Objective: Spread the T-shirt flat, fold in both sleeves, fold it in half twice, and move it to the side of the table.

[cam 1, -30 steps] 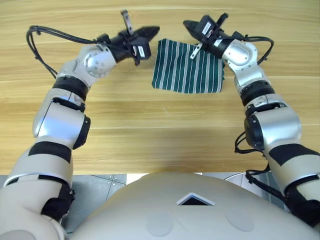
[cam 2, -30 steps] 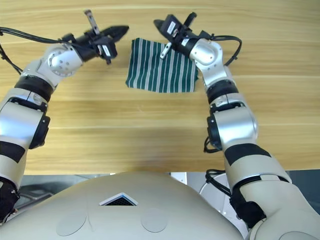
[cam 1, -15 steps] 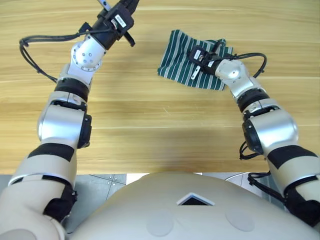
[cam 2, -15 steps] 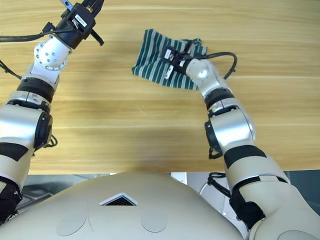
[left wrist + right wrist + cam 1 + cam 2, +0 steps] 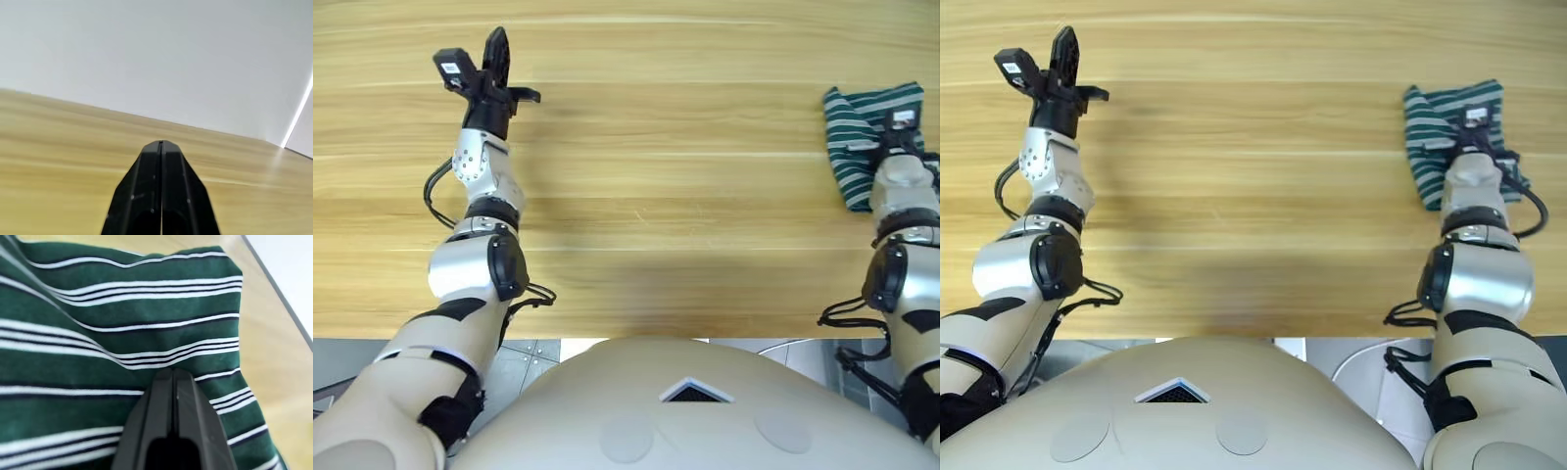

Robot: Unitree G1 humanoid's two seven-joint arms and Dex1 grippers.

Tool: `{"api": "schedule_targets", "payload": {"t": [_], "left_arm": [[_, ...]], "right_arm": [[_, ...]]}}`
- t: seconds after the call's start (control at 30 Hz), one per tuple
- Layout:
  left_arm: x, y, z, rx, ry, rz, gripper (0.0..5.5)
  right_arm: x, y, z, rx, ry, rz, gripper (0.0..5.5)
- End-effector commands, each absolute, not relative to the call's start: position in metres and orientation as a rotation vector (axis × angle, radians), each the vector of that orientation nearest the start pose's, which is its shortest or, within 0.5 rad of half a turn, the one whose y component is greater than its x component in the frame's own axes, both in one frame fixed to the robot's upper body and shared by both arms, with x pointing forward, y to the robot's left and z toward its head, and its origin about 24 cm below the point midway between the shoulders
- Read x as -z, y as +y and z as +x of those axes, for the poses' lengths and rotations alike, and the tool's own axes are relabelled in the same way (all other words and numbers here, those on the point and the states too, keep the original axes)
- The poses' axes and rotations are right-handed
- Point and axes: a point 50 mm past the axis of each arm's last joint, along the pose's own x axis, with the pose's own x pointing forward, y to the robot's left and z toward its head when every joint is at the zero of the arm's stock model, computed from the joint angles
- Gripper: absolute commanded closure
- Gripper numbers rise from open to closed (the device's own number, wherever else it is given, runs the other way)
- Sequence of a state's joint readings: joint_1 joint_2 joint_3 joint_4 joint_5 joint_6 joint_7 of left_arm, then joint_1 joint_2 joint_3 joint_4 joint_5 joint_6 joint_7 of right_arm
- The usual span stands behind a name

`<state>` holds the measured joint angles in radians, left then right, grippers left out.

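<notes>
at table [image 5: 656, 196] right edge, t-shirt [image 5: 1427, 147] slid there under closed right gripper [image 5: 172, 374]; left gripper [image 5: 160, 146] closed, empty.

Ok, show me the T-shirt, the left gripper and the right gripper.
T-shirt [image 5: 1425, 132]: right eye view, striped fabric beside the arm.
left gripper [image 5: 160, 145]: left wrist view, tips of its shut fingers.
right gripper [image 5: 172, 373]: right wrist view, fingertips on the cloth.
</notes>
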<state>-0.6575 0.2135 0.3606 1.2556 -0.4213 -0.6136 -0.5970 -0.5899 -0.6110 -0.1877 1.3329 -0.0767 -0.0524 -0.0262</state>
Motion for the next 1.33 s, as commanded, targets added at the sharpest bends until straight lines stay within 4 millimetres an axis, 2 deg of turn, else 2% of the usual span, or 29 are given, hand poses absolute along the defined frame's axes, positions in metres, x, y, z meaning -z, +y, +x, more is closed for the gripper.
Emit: {"api": "schedule_targets", "payload": {"t": [0.03,0.13,0.23,0.33,0.4,0.5,0.57,0.6,0.63,0.67,0.7,0.73,0.77,0.83,0.87,0.9,0.93,1.1,1.2,1.33], "left_arm": [[-0.031,0.224,0.339,0.042,-0.135,-0.386,5.5],[-0.029,0.229,0.339,-0.002,-0.12,-0.422,5.5],[-0.023,0.234,0.337,-0.053,-0.097,-0.51,5.5],[-0.022,0.235,0.338,-0.082,-0.078,-0.541,5.5],[-0.023,0.237,0.339,-0.1,-0.074,-0.57,5.5],[-0.022,0.241,0.34,-0.14,-0.058,-0.61,5.5],[-0.021,0.242,0.34,-0.154,-0.036,-0.597,5.5],[-0.021,0.241,0.341,-0.152,-0.021,-0.586,5.5],[-0.021,0.238,0.342,-0.146,-0.002,-0.566,5.5],[-0.021,0.235,0.343,-0.141,0.013,-0.552,5.5],[-0.021,0.233,0.345,-0.137,0.025,-0.54,5.5],[-0.021,0.231,0.345,-0.132,0.038,-0.527,5.5],[-0.02,0.23,0.346,-0.129,0.051,-0.514,5.5],[-0.02,0.229,0.346,-0.125,0.061,-0.49,5.5],[-0.021,0.229,0.347,-0.127,0.068,-0.481,5.5],[-0.021,0.229,0.348,-0.13,0.075,-0.479,5.5],[-0.021,0.229,0.348,-0.135,0.085,-0.475,5.5],[-0.018,0.235,0.347,-0.176,0.107,-0.53,5.5],[-0.017,0.232,0.347,-0.173,0.122,-0.542,5.5],[-0.017,0.232,0.348,-0.175,0.123,-0.558,5.5]], "right_arm": [[0.016,-0.369,0.254,0.508,0.723,-0.295,5.48],[-0.005,-0.36,0.28,0.478,0.587,-0.274,5.48],[-0.035,-0.355,0.305,0.457,0.41,-0.264,5.48],[-0.074,-0.348,0.329,0.459,0.186,-0.324,5.48],[-0.097,-0.334,0.343,0.443,0.042,-0.392,5.48],[-0.116,-0.294,0.361,0.369,-0.156,-0.561,5.48],[-0.111,-0.247,0.372,0.232,-0.238,-0.654,5.48],[-0.1,-0.217,0.376,0.12,-0.236,-0.679,5.48],[-0.077,-0.181,0.375,-0.072,-0.166,-0.728,5.48],[-0.051,-0.153,0.369,-0.245,-0.051,-0.686,5.48],[-0.03,-0.133,0.36,-0.382,0.062,-0.618,5.48],[-0.017,-0.125,0.353,-0.457,0.153,-0.463,5.48],[-0.011,-0.123,0.35,-0.498,0.213,-0.283,5.48],[-0.023,-0.134,0.356,-0.493,0.201,0.203,5.48],[-0.031,-0.145,0.361,-0.444,0.165,0.389,5.48],[-0.036,-0.154,0.365,-0.392,0.138,0.488,5.48],[-0.037,-0.16,0.366,-0.347,0.141,0.511,5.48],[-0.02,-0.169,0.362,-0.175,0.269,0.262,5.48],[-0.02,-0.182,0.361,-0.084,0.269,0.289,5.48],[-0.023,-0.189,0.363,-0.04,0.259,0.302,5.48]]}}
